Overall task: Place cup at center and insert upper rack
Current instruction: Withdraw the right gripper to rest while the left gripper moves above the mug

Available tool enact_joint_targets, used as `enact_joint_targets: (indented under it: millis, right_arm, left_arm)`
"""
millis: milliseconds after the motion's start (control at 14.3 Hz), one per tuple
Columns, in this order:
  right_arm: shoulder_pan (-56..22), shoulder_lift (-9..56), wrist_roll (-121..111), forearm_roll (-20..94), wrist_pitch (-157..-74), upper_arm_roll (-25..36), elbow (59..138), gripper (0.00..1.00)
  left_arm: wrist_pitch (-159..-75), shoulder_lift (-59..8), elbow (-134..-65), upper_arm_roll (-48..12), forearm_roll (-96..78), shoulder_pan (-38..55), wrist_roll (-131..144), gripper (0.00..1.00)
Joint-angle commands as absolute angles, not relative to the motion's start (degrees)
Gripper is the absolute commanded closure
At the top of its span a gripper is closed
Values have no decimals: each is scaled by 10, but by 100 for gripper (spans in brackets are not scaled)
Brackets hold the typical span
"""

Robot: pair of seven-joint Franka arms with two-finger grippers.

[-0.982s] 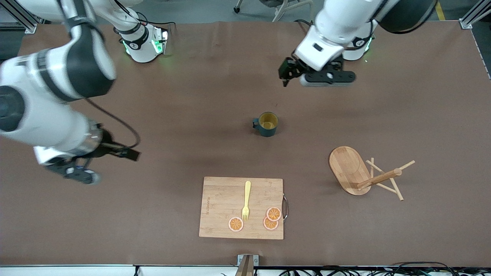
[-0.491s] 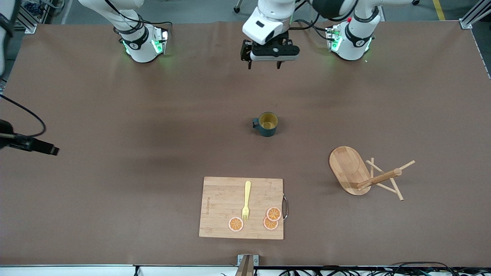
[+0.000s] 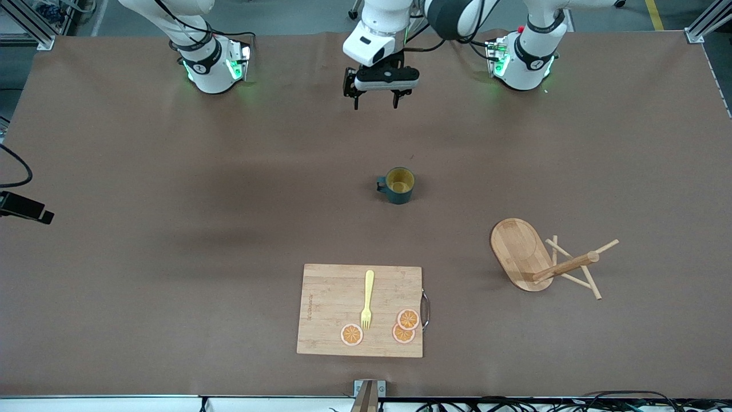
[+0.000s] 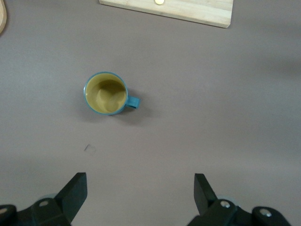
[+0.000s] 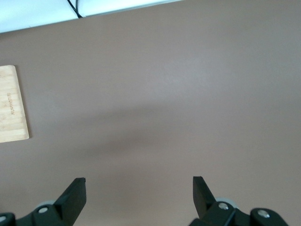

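Since the earlier frame, both arms have been drawn back. Jaws of the left gripper [image 3: 374, 104] are spread wide, empty, over bare table [image 3: 171, 171]. The right gripper [image 5: 138, 190] is likewise gaping, empty. The cup [image 3: 398, 185] stands mid-table; the rack [image 3: 543, 260] lies tipped toward the left arm's end.

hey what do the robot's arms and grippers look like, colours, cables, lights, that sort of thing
Both arms are glossy white with black joint bands and black cables along the links. Each base glows green near its foot. The left gripper has a white wrist block and a black body with short dark fingers. The right gripper shows the same black, wedge-shaped fingers.
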State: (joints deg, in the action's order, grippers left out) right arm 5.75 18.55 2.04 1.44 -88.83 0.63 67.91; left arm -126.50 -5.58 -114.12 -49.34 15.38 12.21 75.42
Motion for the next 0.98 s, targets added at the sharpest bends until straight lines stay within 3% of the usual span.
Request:
enact_joint_targets:
  millis: [0, 351, 631, 912]
  right_arm:
    - [57, 99, -32, 2, -935, 4, 796, 0]
    - [47, 64, -38, 2, -932, 6, 818, 0]
    - [47, -26, -31, 2, -989, 6, 954, 0]
    - [47, -38, -29, 1, -969, 5, 967, 0]
  left_arm:
    - [-1282, -139, -1129, -495, 282, 156, 884, 0]
    - [-1282, -199, -1116, -493, 357, 177, 942, 0]
    - [-1282, -226, -1123, -493, 465, 205, 1079, 0]
    - [-1275, -277, -1122, -490, 592, 231, 1213, 0]
